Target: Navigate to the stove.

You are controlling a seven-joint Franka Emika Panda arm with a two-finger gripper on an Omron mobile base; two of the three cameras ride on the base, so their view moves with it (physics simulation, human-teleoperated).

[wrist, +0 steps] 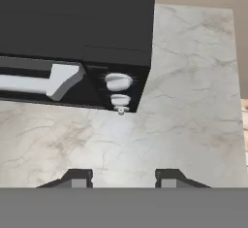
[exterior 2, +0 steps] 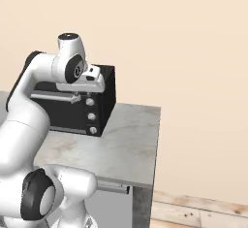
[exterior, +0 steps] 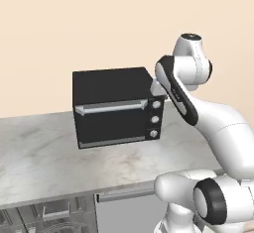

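Hand view: the gripper (wrist: 123,177), fingers spread and empty, hangs above a pale marble counter (wrist: 193,101), with a small black boxy toaster oven (wrist: 77,23) at upper left. The stove is nowhere here, so driving is unfinished; the base must likely turn onward.

black toaster oven (exterior 2: 99,106) on marble counter (exterior 2: 130,144); wood floor (exterior 2: 198,211) right
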